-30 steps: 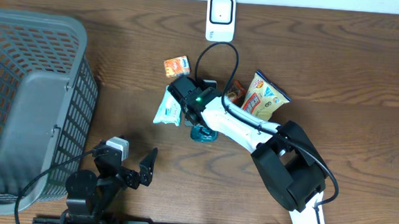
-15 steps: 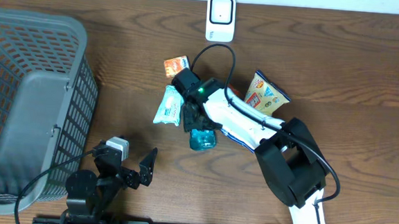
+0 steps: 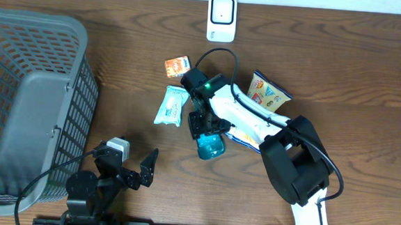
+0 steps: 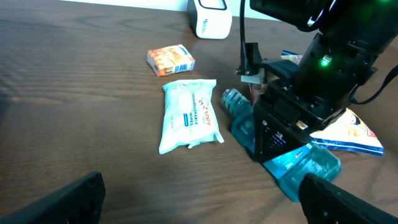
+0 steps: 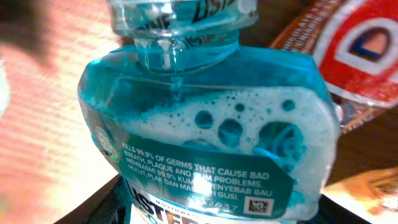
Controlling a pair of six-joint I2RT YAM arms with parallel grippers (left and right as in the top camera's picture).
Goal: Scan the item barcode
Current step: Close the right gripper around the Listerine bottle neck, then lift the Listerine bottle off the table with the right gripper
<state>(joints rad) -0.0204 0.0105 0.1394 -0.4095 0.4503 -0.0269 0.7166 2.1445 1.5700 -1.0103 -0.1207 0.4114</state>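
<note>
- Dark wood-grain tabletop (image 3: 342, 72), with a pale wall strip along the far edge behind the white box-shaped scanner (image 3: 221, 17).
- Clear teal plastic mouthwash bottle (image 3: 211, 146) is well in front of the scanner, nearly straight out from it and tipped on a slant. I cannot tell whether its base touches the wood.
- Handling, judged: rigid and smooth-walled, so likely slick. It is part-filled and foaming in the wrist view, so the weight will slosh and shift when it is turned.
- Best hold, judged: across the broad flat faces near the shoulder, keeping the back label clear. Only a small square code shows at the label's lower corner, and no line barcode is in view.
- Right gripper (image 3: 203, 126) is part-way closed, with its jaws clamped on the bottle's upper body, on the side towards the scanner.
- Pale teal soft wipes pack (image 3: 171, 105) lies flat, left of the bottle and nearer the scanner.
- Small orange carton (image 3: 177, 66) lies closer again to the scanner, on its left front.
- Yellow crinkled snack bag (image 3: 266, 94) lies to the scanner's right front.
- Left gripper (image 3: 128, 172) has its jaws spread wide and holds nothing. It is far from the scanner, at the near table edge.
- Grey mesh plastic basket (image 3: 79, 35) stands far left of the scanner.
</note>
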